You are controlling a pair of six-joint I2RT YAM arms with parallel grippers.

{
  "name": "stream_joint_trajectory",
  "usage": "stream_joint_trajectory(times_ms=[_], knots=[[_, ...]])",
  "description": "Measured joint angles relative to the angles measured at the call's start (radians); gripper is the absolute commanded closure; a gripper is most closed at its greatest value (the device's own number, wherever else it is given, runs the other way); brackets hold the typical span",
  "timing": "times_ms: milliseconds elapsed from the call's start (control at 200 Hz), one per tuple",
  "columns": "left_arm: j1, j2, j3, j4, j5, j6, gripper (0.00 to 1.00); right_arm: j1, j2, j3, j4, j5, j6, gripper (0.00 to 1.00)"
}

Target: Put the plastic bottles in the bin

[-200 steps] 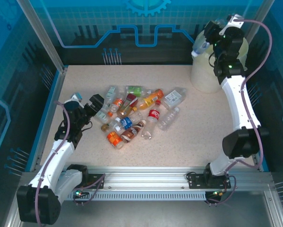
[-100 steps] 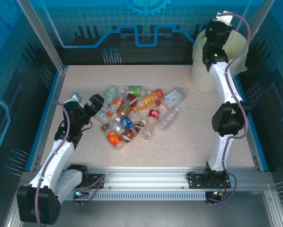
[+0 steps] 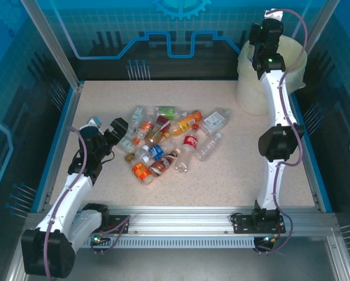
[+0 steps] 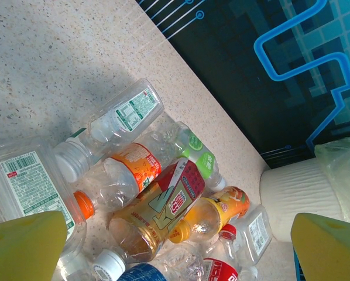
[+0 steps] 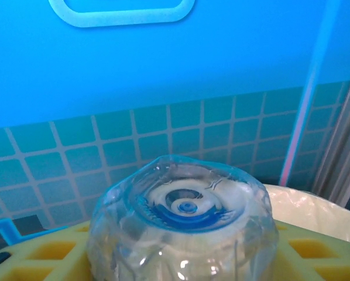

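Plastic bottles (image 3: 163, 143) lie heaped on the worktop (image 3: 251, 170), open surface all round. Left tool (image 3: 112, 132) gapes wide beside the heap, empty. Right tool (image 3: 260, 35) clamps a clear bottle (image 5: 184, 225) at the corner bin (image 3: 251, 96) rim.

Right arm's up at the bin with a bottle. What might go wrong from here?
The right gripper holds the clear bottle near the rim of the bin; released there, it may bounce outside. The left gripper hangs open beside a tight pile, so it might pinch two bottles.
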Motion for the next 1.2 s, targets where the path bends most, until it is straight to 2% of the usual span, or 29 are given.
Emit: stream_joint_trajectory(times_ms=[115, 300, 565, 695, 955, 1201], knots=[[0.000, 0.000, 0.000, 0.000, 0.000, 0.000, 0.01, -0.006, 0.029, 0.001, -0.064, -0.077, 0.009, 0.38], [0.000, 0.000, 0.000, 0.000, 0.000, 0.000, 0.01, -0.011, 0.074, 0.001, -0.114, -0.115, 0.042, 0.36], [0.000, 0.000, 0.000, -0.001, -0.001, 0.000, 0.01, -0.031, 0.089, 0.004, -0.166, -0.248, 0.118, 0.27], [0.000, 0.000, 0.000, -0.005, 0.000, 0.000, 0.01, -0.030, 0.090, 0.029, -0.189, -0.317, 0.159, 0.18], [0.000, 0.015, 0.000, -0.036, 0.000, -0.004, 0.01, -0.031, 0.090, 0.048, -0.228, -0.303, 0.198, 0.09], [0.000, 0.031, 0.004, -0.179, 0.002, -0.021, 0.01, -0.031, 0.041, 0.032, -0.284, -0.293, 0.183, 0.00]])
